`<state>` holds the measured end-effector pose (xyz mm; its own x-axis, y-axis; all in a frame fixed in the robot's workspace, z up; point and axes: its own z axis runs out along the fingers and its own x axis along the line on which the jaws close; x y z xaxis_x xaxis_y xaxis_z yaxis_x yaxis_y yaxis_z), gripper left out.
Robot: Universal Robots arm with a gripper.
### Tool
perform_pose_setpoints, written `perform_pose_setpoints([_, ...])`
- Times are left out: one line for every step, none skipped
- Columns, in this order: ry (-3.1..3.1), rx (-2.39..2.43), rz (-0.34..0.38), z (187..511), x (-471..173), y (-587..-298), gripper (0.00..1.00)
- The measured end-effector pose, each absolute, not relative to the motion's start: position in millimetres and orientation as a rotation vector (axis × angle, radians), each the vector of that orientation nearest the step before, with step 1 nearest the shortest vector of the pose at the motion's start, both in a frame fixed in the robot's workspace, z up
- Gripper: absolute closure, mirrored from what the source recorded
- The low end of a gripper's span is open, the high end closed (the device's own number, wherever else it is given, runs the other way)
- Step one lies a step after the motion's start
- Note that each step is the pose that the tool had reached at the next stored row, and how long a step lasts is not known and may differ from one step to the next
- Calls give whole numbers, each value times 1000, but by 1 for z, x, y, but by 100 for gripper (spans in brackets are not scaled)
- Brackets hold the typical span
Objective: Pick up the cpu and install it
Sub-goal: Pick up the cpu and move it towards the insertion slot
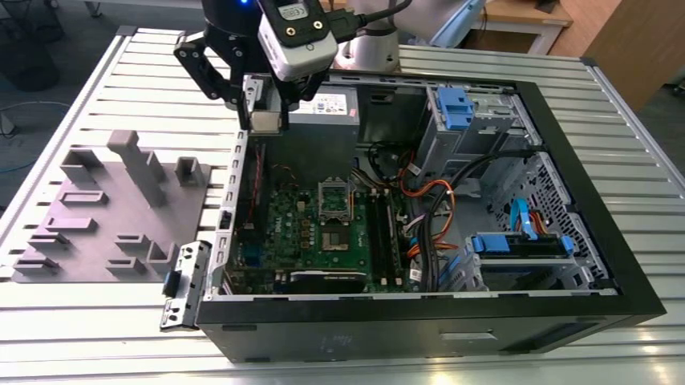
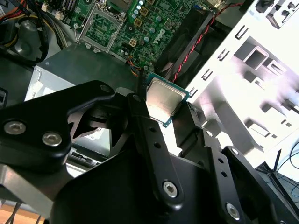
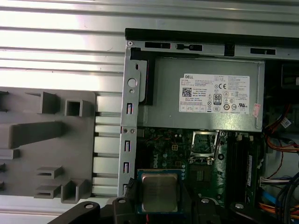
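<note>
My gripper (image 1: 265, 115) is shut on the cpu (image 2: 163, 100), a flat square chip with a shiny silver top, held by two opposite edges between the black fingers (image 2: 140, 100). In the first wrist view the cpu (image 3: 159, 192) hangs over the motherboard's edge, just inside the case's side wall. The dark socket with its silver frame (image 1: 335, 199) lies on the green motherboard (image 1: 300, 220), apart from the chip; both wrist views show the socket (image 3: 204, 143) (image 2: 100, 25). In the exterior view the gripper hovers above the case's rim near the power supply.
The open black computer case (image 1: 599, 160) lies on a slatted metal table (image 1: 96, 321). A grey power supply (image 3: 205, 93) sits beside the socket. Orange and black cables (image 1: 428, 208) and blue drive brackets (image 1: 519, 243) fill the exterior view's right. A grey tray of plastic blocks (image 1: 107, 216) lies outside the case.
</note>
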<state>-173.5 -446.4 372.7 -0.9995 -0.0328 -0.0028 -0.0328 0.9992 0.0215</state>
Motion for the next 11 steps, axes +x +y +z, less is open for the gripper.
perform_pose_setpoints([3138,-51,34,373,-173,-446,53])
perform_pose_setpoints([3138,-52,34,372,-173,-446,53])
perform_pose_setpoints([3138,-52,34,372,-173,-446,53])
perform_pose_setpoints([3139,-52,34,372,-172,-446,53])
perform_pose_setpoints([3139,-51,34,372,-171,-446,53])
perform_pose_setpoints([3139,-52,34,372,-169,-446,53])
perform_pose_setpoints([3139,-51,34,372,-168,-446,53])
perform_pose_setpoints([3139,-51,34,372,-166,-447,53])
perform_pose_setpoints([3140,-51,34,372,-164,-447,53])
perform_pose_setpoints([3140,-51,34,371,-163,-447,53])
perform_pose_setpoints([3140,-51,34,371,-161,-447,53])
